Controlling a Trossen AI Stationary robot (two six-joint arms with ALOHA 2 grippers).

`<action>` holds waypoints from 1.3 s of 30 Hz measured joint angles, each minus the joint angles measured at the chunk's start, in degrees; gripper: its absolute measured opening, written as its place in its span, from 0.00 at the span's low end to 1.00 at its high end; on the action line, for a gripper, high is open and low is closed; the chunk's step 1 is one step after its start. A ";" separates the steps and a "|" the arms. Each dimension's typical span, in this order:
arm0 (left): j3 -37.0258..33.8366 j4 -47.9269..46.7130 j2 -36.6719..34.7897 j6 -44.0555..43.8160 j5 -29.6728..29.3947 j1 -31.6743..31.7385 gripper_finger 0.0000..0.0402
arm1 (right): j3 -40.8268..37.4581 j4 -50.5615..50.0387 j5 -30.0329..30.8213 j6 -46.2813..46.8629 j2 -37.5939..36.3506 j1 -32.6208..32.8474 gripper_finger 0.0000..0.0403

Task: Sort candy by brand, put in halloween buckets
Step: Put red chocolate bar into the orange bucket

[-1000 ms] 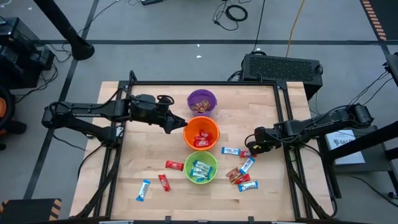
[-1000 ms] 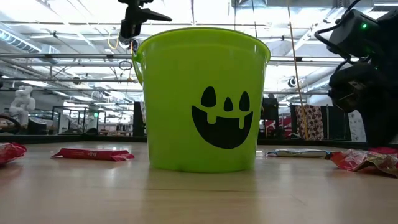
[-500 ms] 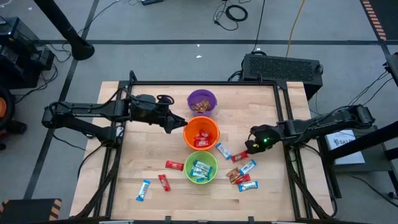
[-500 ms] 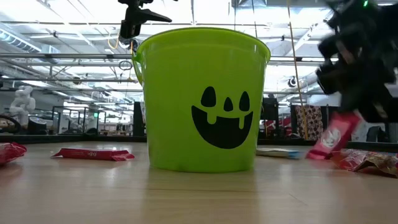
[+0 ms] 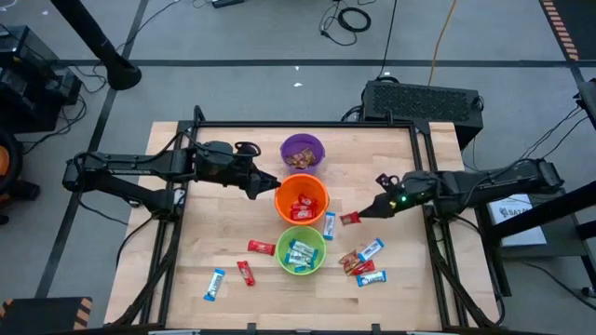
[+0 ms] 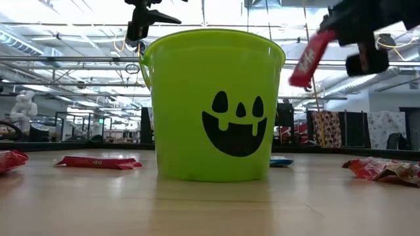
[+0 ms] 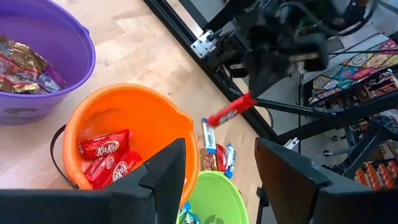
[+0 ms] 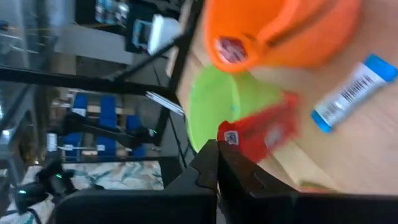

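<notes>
Three buckets stand in a row down the table's middle: purple (image 5: pixel 302 152), orange (image 5: pixel 302 198) holding red bars, and green (image 5: pixel 300 250) holding blue-and-white bars. My right gripper (image 5: pixel 365 212) hovers right of the orange bucket, shut on a red candy bar (image 5: pixel 350 218), which also shows high in the low view (image 6: pixel 312 58). My left gripper (image 5: pixel 265 186) hangs open just left of the orange bucket's rim (image 7: pixel 180 118), with nothing between its fingers. Loose candy lies on the table: a blue-and-white bar (image 5: pixel 330 225) and a small pile (image 5: pixel 358 265). My right gripper pinches the red bar by one end (image 8: pixel 233 138) between its two fingers. The fingers come from the table's right, slanting a little downward. The rest of the bar (image 7: pixel 231 109) sticks out past the fingertips toward the orange bucket, lifted clear of the table.
More loose candy lies near the front: red bars (image 5: pixel 260 247) (image 5: pixel 245 272) and a blue-and-white bar (image 5: pixel 214 285) at front left, another blue-and-white bar (image 5: pixel 371 249) at right. A black frame (image 5: pixel 425 186) borders the table.
My right gripper has lifted the red bar off the table and carried it up and toward the orange bucket, tipping from pointing steeply down to nearly level. The blue-and-white bar beside it has slid and turned toward the orange bucket.
</notes>
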 joint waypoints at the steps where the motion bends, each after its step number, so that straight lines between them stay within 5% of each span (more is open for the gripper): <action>1: 0.00 0.02 0.00 0.02 -0.11 0.00 0.49 | 0.95 0.04 0.70 -0.22 0.01 0.00 0.00; 16: 0.00 4.42 0.00 -0.07 -0.51 0.00 0.49 | 8.26 13.53 10.62 -6.17 0.04 -0.04 0.00; 39: 0.00 6.19 0.00 0.37 -1.78 0.00 0.49 | 8.24 20.27 9.95 -15.26 0.20 -0.07 0.00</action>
